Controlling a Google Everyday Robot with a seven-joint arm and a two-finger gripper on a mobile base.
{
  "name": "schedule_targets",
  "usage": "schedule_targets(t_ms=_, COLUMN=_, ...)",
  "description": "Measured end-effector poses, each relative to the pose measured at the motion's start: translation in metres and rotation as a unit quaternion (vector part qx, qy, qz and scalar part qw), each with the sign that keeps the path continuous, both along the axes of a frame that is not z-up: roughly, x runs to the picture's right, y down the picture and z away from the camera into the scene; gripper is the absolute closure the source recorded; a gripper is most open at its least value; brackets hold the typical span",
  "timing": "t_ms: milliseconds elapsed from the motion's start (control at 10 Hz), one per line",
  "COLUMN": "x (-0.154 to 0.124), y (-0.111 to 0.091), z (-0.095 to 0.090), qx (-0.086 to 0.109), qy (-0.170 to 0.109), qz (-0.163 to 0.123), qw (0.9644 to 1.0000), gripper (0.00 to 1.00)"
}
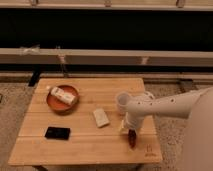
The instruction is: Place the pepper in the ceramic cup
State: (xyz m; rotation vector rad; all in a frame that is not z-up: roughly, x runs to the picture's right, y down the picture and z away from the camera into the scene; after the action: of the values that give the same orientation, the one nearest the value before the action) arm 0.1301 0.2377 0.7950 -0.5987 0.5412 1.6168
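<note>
The white ceramic cup (122, 101) stands upright on the right part of the wooden table (85, 137). The dark red pepper (132, 138) lies on the table just in front of the cup, near the table's front right. My gripper (130, 129) comes in from the right on a white arm (170, 106) and sits right over the pepper's top end, just in front of and below the cup. The pepper's upper end is hidden by the gripper.
A reddish-brown bowl (61, 99) with a white bottle in it sits at the table's left. A black phone (57, 133) lies front left. A pale rectangular block (101, 117) lies mid-table, left of the cup. A dark bench runs behind.
</note>
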Motion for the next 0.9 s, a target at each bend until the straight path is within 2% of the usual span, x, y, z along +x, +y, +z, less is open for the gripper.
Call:
schedule_targets(t_ms=300, x=0.001, y=0.0, z=0.002, qx=-0.001, qy=0.012, qz=-0.011, qw=0.9999, gripper=0.83)
schedule_targets(t_ms=500, x=0.002, y=0.001, z=0.001, qx=-0.002, qy=0.013, qz=-0.01, qw=0.9999, gripper=0.99)
schedule_targets(t_ms=800, x=0.004, y=-0.007, z=-0.01, qx=0.009, qy=0.015, qz=0.004, qw=0.9998, gripper=1.0)
schedule_targets(t_ms=900, x=0.01, y=-0.014, z=-0.022, qx=0.014, qy=0.019, qz=0.011, qw=0.9997, gripper=1.0)
